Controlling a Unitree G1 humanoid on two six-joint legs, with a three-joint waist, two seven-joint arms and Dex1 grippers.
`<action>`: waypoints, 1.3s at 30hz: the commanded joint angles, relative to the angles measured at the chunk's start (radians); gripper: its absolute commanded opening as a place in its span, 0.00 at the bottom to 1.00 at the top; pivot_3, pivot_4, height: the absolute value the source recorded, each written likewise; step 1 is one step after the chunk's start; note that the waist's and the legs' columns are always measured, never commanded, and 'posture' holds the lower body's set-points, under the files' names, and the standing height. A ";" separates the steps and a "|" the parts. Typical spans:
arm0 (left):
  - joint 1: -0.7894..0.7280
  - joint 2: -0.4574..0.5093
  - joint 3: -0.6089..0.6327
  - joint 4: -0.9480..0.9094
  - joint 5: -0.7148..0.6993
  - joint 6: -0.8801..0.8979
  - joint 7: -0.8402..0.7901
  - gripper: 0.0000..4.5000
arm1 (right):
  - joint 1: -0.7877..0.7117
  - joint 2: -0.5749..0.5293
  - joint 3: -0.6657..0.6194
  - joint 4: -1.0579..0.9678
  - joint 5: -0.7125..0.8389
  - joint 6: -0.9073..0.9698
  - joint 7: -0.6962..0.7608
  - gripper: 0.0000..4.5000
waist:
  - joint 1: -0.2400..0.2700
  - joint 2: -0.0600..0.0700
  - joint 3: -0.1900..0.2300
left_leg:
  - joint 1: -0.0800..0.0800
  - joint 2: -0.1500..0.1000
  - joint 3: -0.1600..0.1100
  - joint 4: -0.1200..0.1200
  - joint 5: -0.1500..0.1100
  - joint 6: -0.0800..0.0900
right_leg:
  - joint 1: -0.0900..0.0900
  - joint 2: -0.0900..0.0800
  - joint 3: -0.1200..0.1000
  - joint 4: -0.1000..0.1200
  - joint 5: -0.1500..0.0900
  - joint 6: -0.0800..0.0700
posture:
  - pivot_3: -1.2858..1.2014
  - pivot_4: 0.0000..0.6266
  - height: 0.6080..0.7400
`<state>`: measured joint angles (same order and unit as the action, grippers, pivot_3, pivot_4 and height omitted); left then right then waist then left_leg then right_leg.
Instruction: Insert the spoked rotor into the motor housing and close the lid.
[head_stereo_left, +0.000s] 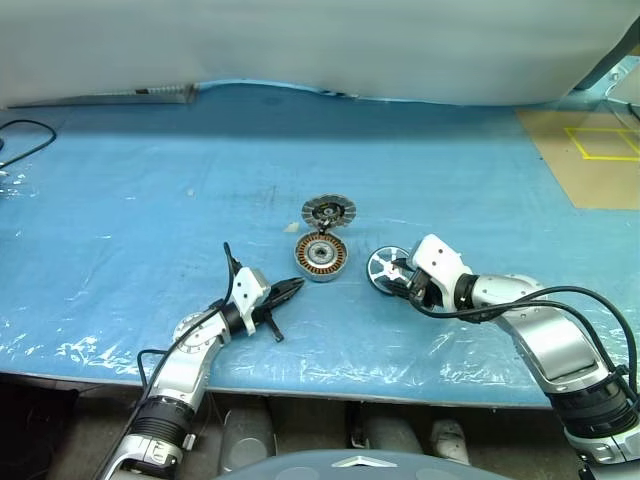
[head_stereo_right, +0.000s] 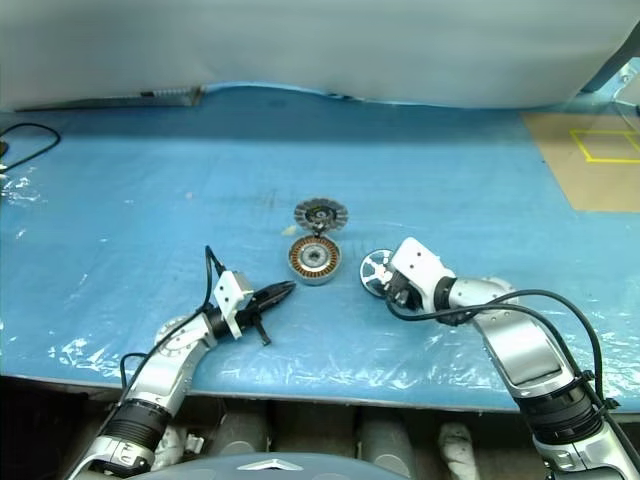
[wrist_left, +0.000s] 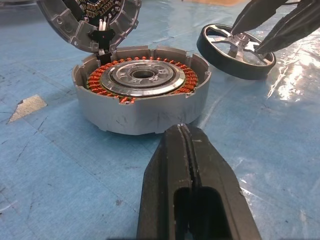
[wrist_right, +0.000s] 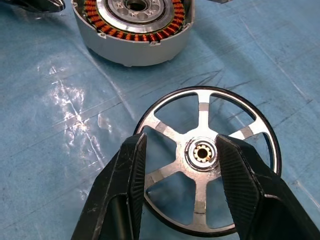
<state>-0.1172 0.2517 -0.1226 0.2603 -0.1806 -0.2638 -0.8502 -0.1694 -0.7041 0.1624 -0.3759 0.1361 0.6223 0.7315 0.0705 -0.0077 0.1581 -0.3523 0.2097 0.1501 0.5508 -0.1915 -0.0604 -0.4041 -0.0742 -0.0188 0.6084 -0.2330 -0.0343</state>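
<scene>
The motor housing (head_stereo_left: 321, 257), a grey cup with copper windings, sits mid-table on the blue sheet. The lid (head_stereo_left: 329, 212) stands tilted just behind it, leaning on the housing's far rim (wrist_left: 90, 17). To the housing's right, the spoked rotor (head_stereo_left: 383, 268) lies flat. My right gripper (wrist_right: 180, 137) is open and lowered over the rotor, one finger on each side of its hub (wrist_right: 202, 151). My left gripper (wrist_left: 184, 131) is shut and empty. It hovers level just in front of the housing (wrist_left: 142, 100), at its left front side, and points at it.
The table (head_stereo_left: 120, 220) is covered with blue plastic sheet, and its front edge is close below both arms. A brown board with yellow tape (head_stereo_left: 590, 155) lies at the back right. A black cable (head_stereo_left: 25, 135) loops at the far left.
</scene>
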 joint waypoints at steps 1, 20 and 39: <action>-0.006 -0.002 -0.002 -0.020 -0.014 -0.011 0.000 0.00 | -0.007 0.000 -0.001 -0.008 -0.022 -0.023 -0.014 0.50 | 0.000 0.000 0.000 | 0.000 0.000 0.000 0.000 0.000 0.000 | 0.000 0.000 0.000 0.000 0.000 0.000 | 0.52 0.24 1.00; -0.020 -0.010 -0.003 0.002 -0.011 -0.017 -0.003 0.00 | -0.017 0.009 -0.038 -0.014 0.006 -0.014 -0.010 0.76 | 0.000 0.000 0.000 | 0.000 0.000 0.000 0.000 0.000 0.000 | 0.000 0.000 0.000 0.000 0.000 0.000 | 0.52 0.24 1.00; -0.021 -0.009 -0.001 0.012 -0.007 -0.026 -0.005 0.00 | -0.027 0.034 -0.037 0.000 0.047 0.110 -0.033 0.76 | 0.000 0.000 0.000 | 0.000 0.000 0.000 0.000 0.000 0.000 | 0.000 0.000 0.000 0.000 0.000 0.000 | 0.52 0.24 1.00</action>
<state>-0.1372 0.2419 -0.1227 0.2844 -0.1779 -0.2711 -0.8543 -0.1936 -0.6638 0.1270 -0.3676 0.1925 0.7311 0.7056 0.0707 -0.0077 0.1581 -0.3522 0.2096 0.1500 0.5509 -0.1914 -0.0604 -0.4040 -0.0742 -0.0188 0.6087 -0.2329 -0.0343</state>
